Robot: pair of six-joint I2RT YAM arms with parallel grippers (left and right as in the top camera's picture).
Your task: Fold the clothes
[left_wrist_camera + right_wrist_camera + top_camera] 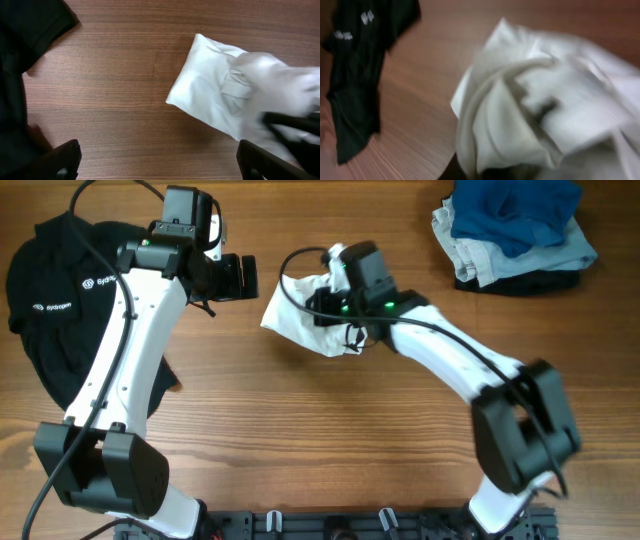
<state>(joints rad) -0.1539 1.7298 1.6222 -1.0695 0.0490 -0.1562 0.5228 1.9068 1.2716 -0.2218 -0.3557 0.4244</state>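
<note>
The wooden surface (pixel 300 420) is carrying a white T-shirt (pixel 290 320); the right tool (pixel 335 292) is pinching it, and the left tool (pixel 245 278) beside it is gaping empty.

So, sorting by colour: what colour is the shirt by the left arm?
The shirt is black with white logos; best overhead.

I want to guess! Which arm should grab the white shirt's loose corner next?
Left, probably. The left gripper is open beside a loose corner of the white T-shirt; the right gripper is shut on its bunched part.

text | black shirt (pixel 55 285): two small white logos with lettering, too small to read
</note>
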